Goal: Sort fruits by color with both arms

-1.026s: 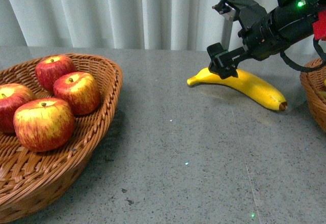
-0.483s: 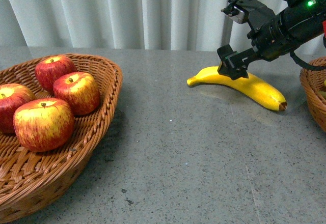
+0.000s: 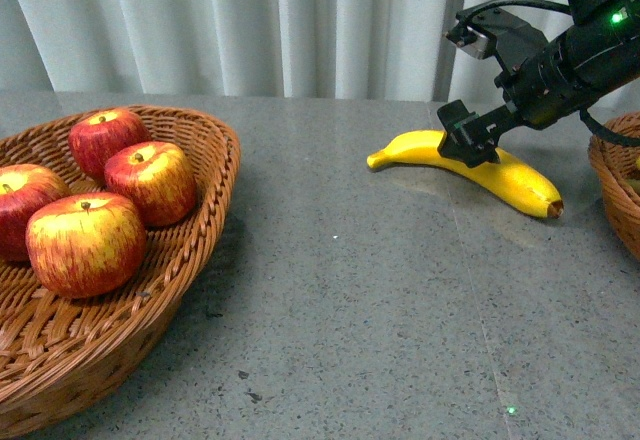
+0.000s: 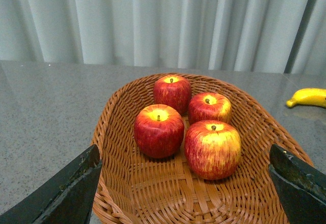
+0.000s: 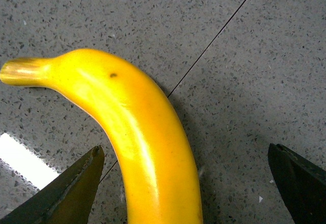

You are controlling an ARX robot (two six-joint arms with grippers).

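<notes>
Several red-and-yellow apples lie in a wicker basket at the left; they also show in the left wrist view. One yellow banana lies on the grey table at the back right. My right gripper is open, just above the banana's middle. In the right wrist view the banana lies between the spread fingers, untouched. My left gripper is open and empty, near the front rim of the apple basket. A second banana is not clearly in view.
A second wicker basket stands at the right edge, just past the banana's brown tip. Grey curtains hang behind the table. The banana's stem end also shows at the edge of the left wrist view.
My right gripper has moved to the right along the banana and a little lower. The banana, apples and baskets have not moved.
</notes>
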